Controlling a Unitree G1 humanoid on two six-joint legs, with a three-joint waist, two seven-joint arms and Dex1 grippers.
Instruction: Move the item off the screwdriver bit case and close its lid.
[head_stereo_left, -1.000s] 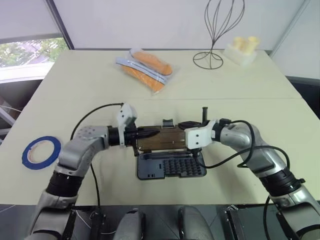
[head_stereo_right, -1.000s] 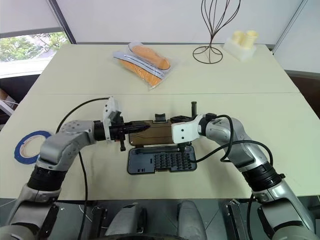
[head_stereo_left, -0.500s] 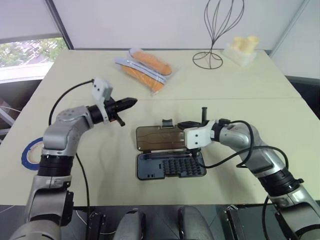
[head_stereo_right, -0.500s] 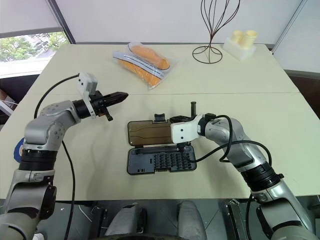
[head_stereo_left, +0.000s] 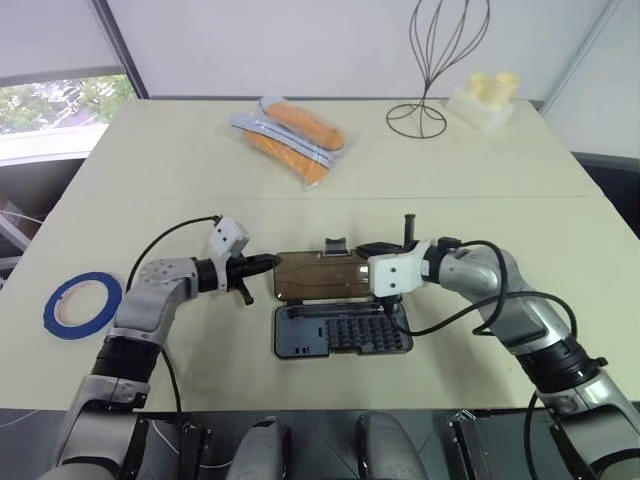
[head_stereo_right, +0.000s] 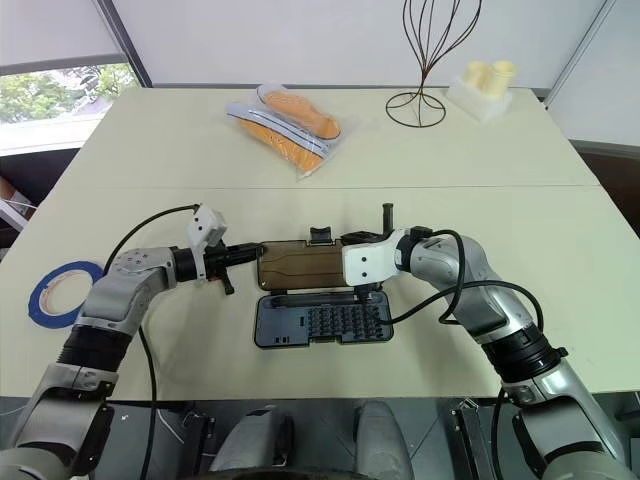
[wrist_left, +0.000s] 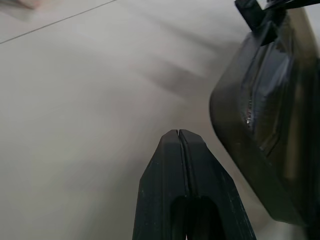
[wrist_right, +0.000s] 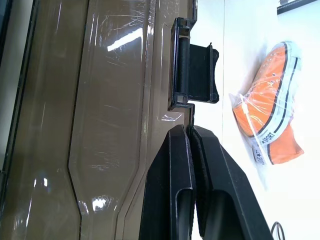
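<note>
The screwdriver bit case (head_stereo_left: 340, 332) lies open on the table, rows of bits showing in its dark tray. Its smoky-brown lid (head_stereo_left: 318, 278) is folded back behind the tray, with the black latch tab (head_stereo_left: 335, 245) on its far edge. No item rests on the case. My left gripper (head_stereo_left: 270, 261) is shut, its tip at the lid's left end; the left wrist view shows the closed fingers (wrist_left: 165, 165) just short of the case's dark edge (wrist_left: 260, 125). My right gripper (head_stereo_left: 362, 249) is shut at the lid's far rim beside the latch tab (wrist_right: 192, 70).
A clear bag of orange shoes (head_stereo_left: 290, 135) lies at the back of the table. A black wire stand (head_stereo_left: 420, 110) and a white holder with yellow cups (head_stereo_left: 482, 98) stand at the back right. A blue tape roll (head_stereo_left: 82, 304) lies at the near left.
The left gripper left the lid, swung up and out to the left, then came back down to the lid's left end. Right arm, lid and case stayed put.
</note>
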